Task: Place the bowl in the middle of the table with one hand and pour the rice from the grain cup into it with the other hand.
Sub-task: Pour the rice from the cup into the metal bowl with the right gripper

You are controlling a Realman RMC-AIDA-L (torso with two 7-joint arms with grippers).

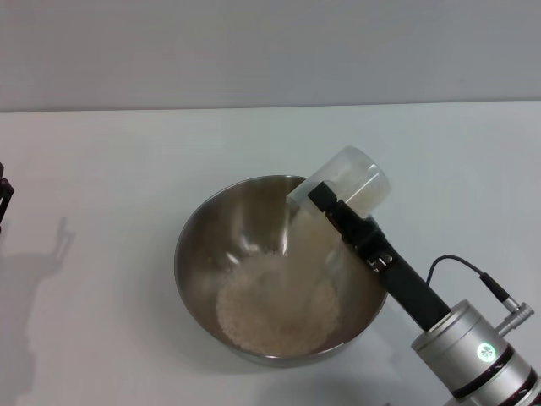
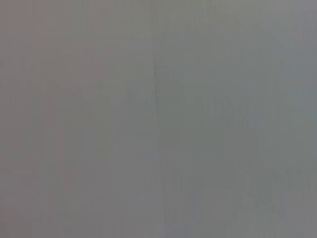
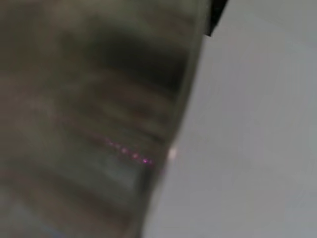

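Note:
The steel bowl (image 1: 203,245) stands in the middle of the white table (image 1: 101,169), with a heap of rice (image 1: 275,309) in its bottom. My right gripper (image 1: 331,205) is shut on the clear grain cup (image 1: 348,179) and holds it tipped over the bowl's far right rim, mouth down toward the bowl. A stream of rice (image 1: 306,241) falls from the cup into the bowl. The right wrist view shows the bowl's blurred wall (image 3: 89,114) close up and the table (image 3: 257,148) beside it. My left gripper (image 1: 4,199) is parked at the left edge, barely in view.
A grey wall (image 1: 270,51) runs behind the table's far edge. The left wrist view shows only a plain grey surface (image 2: 158,119). A black cable (image 1: 461,264) loops by my right wrist.

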